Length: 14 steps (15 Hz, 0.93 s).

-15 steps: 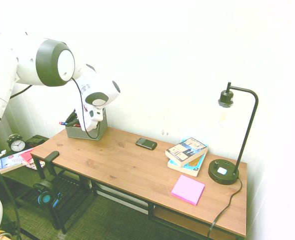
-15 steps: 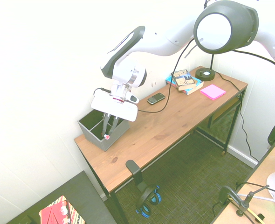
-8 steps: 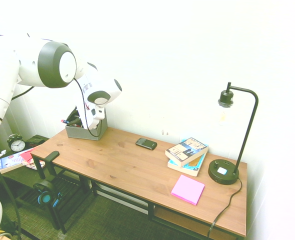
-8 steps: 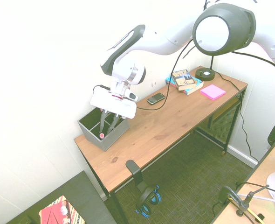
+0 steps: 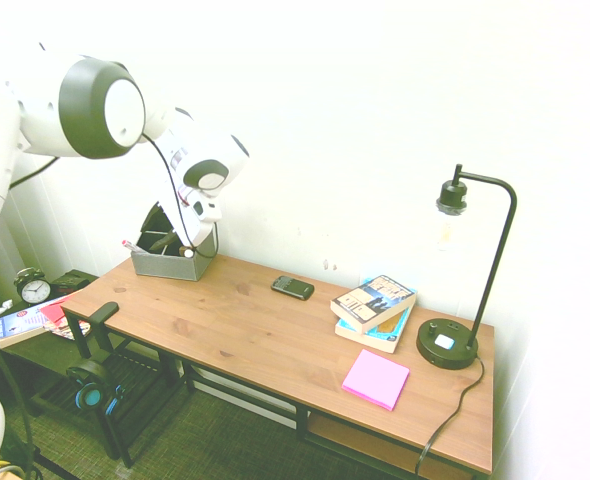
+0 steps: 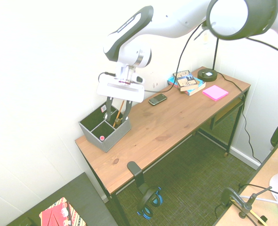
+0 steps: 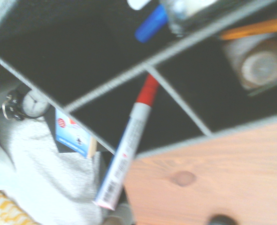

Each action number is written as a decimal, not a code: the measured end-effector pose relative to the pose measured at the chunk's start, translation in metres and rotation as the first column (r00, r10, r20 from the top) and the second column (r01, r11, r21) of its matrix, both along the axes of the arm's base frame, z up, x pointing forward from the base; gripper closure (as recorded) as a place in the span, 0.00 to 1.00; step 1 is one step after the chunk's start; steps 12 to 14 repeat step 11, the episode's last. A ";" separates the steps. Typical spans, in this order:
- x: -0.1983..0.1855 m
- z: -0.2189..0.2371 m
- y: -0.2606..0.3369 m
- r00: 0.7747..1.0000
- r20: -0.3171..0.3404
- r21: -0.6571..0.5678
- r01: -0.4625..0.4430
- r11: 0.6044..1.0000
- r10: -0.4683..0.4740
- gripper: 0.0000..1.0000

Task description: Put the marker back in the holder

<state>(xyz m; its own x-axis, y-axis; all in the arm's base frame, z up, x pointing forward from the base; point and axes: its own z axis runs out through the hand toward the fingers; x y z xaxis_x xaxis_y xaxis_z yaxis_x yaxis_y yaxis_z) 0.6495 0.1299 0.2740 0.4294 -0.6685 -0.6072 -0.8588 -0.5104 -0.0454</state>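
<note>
The grey holder (image 6: 111, 137) stands at the desk's end by the wall, also seen in the first exterior view (image 5: 165, 264). The marker (image 7: 129, 140) leans in one of its front compartments, red cap (image 6: 102, 138) down inside, white barrel over the rim. My gripper (image 6: 118, 109) hangs open just above the holder, fingers apart and holding nothing; in the first exterior view it (image 5: 175, 238) overlaps the holder's top.
An orange pen (image 7: 256, 28) and other pens stand in the holder's back compartments. Further along the desk lie a phone (image 5: 292, 287), stacked books (image 5: 375, 305), a pink note pad (image 5: 375, 379) and a black lamp (image 5: 447, 343). Headphones (image 5: 88, 392) hang below the desk's front.
The gripper went from shut on the marker, down in the holder, to open and higher. The marker stayed behind in the compartment.
</note>
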 end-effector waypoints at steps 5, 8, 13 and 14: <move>-0.066 0.077 -0.118 0.969 0.109 -0.234 -0.189 0.954 0.219 0.00; -0.114 0.111 -0.181 0.932 0.154 -0.367 -0.255 0.895 0.329 0.00; -0.164 0.134 -0.202 0.882 0.186 -0.494 -0.297 0.817 0.433 0.00; -0.164 0.134 -0.202 0.882 0.186 -0.494 -0.297 0.817 0.433 0.00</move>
